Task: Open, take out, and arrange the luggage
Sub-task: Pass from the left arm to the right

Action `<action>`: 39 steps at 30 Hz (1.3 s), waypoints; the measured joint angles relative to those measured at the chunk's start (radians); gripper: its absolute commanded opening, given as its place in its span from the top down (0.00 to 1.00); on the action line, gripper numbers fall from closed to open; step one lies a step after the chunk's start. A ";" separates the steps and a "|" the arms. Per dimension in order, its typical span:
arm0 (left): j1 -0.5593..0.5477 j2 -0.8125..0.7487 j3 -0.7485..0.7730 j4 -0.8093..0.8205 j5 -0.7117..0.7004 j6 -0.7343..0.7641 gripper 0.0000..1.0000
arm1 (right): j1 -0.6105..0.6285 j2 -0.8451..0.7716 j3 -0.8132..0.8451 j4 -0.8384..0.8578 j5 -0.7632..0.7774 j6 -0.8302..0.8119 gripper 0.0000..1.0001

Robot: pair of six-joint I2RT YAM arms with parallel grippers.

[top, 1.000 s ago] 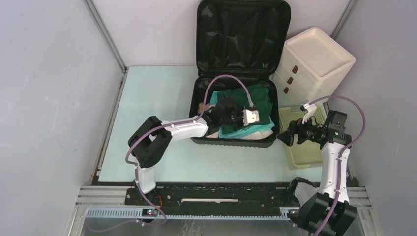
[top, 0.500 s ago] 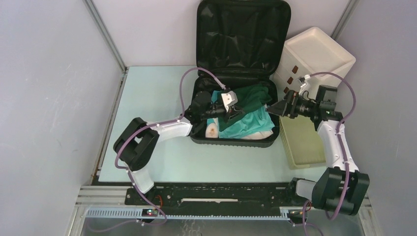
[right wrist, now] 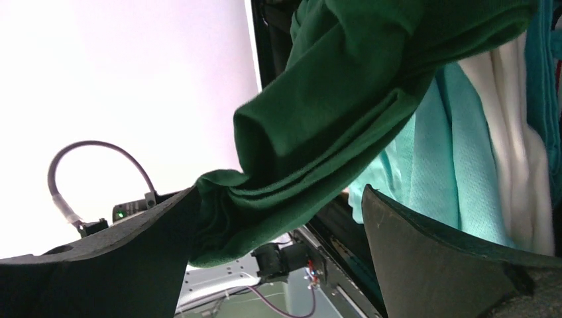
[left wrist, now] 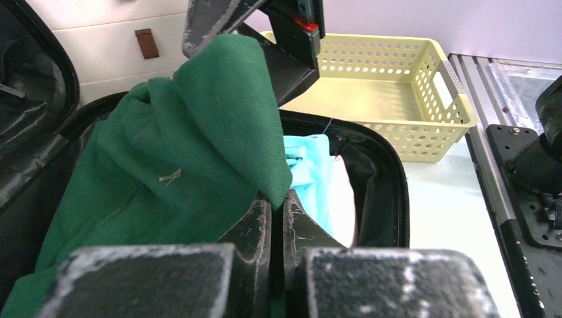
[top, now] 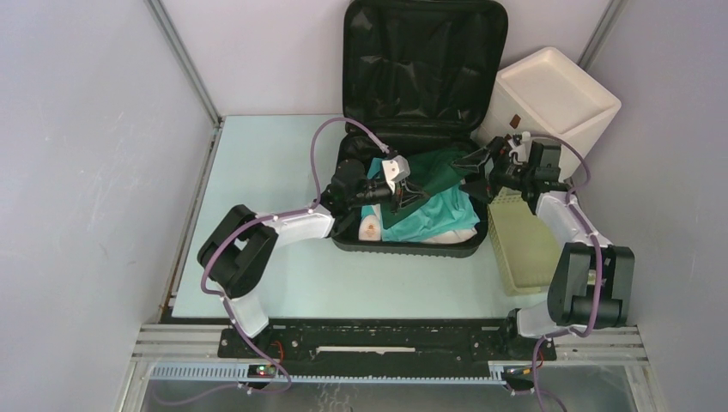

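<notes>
Between the spread right fingers (right wrist: 132, 258), the right wrist view shows a fold of dark green garment (right wrist: 344, 86) hanging in the gap; from overhead that gap is too small to judge. Only the left wrist view shows the left fingers (left wrist: 262, 228) pressed together, pinching that garment. Overhead, the luggage (top: 425, 60) lies open at 12 o'clock on the surface (top: 257, 172), with its black lid upright and teal cloth (top: 438, 215) and white cloth (top: 451, 233) inside.
</notes>
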 measured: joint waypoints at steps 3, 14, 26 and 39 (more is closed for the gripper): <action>0.000 0.000 0.000 0.001 0.006 -0.014 1.00 | -0.001 0.023 0.000 0.049 -0.002 0.066 0.00; 0.000 0.000 -0.014 0.021 0.035 -0.025 1.00 | 0.022 0.037 0.002 0.090 0.031 0.117 0.00; 0.001 0.000 -0.066 0.033 0.095 -0.033 1.00 | 0.099 0.192 0.113 -0.001 0.054 0.076 0.14; 0.000 0.000 -0.079 0.036 0.110 -0.034 1.00 | 0.096 0.150 0.114 -0.055 0.116 -0.043 0.82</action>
